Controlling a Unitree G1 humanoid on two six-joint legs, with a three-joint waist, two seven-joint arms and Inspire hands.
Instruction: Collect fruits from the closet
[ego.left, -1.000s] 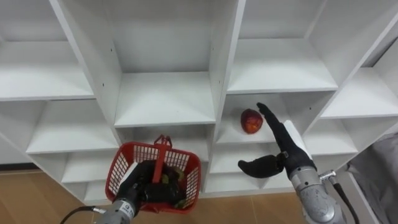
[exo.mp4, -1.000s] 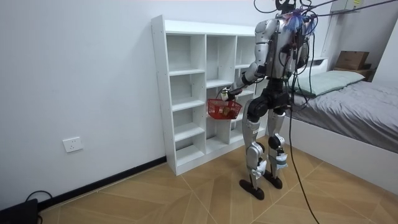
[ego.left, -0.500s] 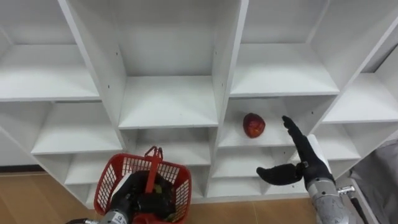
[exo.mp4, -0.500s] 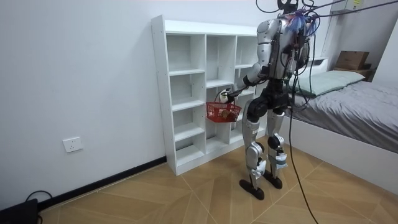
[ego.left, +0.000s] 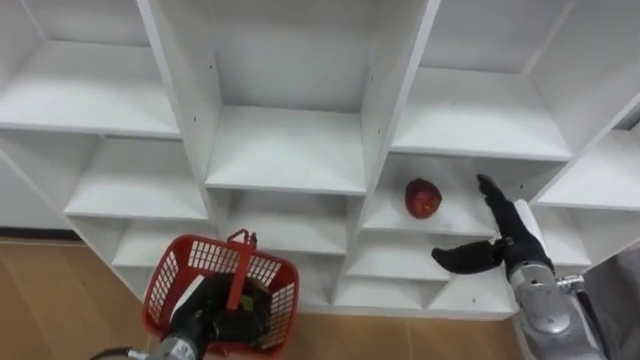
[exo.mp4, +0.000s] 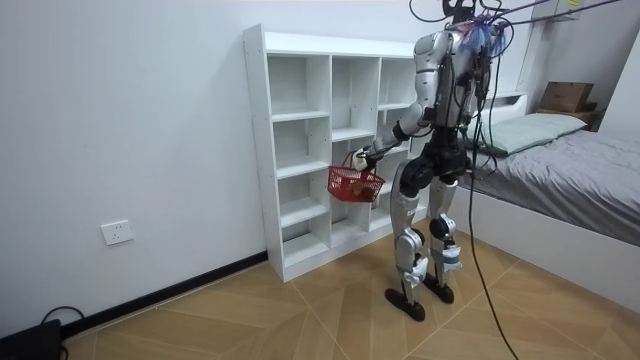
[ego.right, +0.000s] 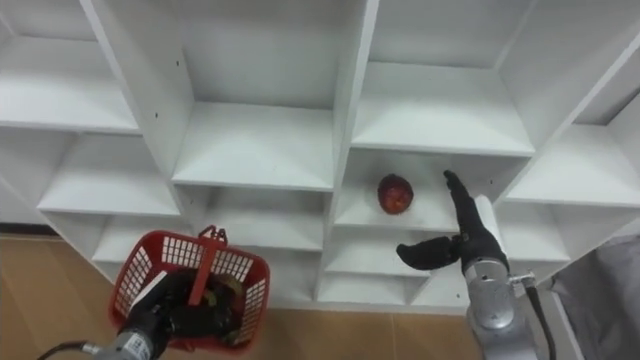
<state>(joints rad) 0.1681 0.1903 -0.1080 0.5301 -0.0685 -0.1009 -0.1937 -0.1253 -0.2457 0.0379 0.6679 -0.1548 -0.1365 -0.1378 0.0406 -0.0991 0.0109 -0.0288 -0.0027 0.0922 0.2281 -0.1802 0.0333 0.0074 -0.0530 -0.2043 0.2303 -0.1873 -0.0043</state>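
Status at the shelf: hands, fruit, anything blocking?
Left hand shut on red basket handle. Right hand open beside the red fruit, not touching. Fruit sits on the shelf; nothing between it and the hand.

red fruit (ego.left: 423, 198): 1 | red basket (ego.left: 166, 274): 1 | white closet (ego.left: 285, 150): 1 | hands: 2 (left hand (ego.left: 207, 320), right hand (ego.left: 502, 237))

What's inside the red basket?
Inside the red basket a few yellowish-green bits show, likely fruit. The left hand, curled round the handle, covers the rest, so the number of fruits cannot be seen.
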